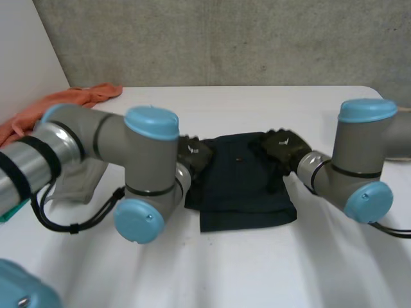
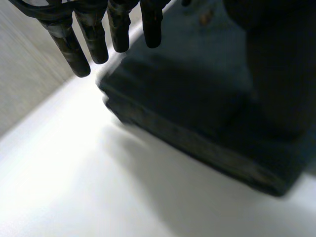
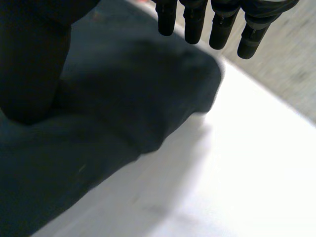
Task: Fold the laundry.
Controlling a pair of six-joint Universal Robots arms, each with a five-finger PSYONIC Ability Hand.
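Before me lies a white desk [image 1: 257, 102], its far edge meeting a rough grey concrete wall [image 1: 225, 38], with a plain white panel [image 1: 26, 45] at my far left and a scrap of something teal [image 1: 5, 215] at the desk's left edge, too little for me to name.

The folded cloth [image 1: 241, 186] is dark navy, the crumpled cloth [image 1: 61, 106] orange

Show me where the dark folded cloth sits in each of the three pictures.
Head view: the dark cloth lies mid-table, between the left hand and the right hand.
Left wrist view: the dark cloth lies just beyond the left hand's fingertips.
Right wrist view: the dark cloth lies at the right hand's fingertips.
Shared landmark: the white table bordering the cloth's edge.
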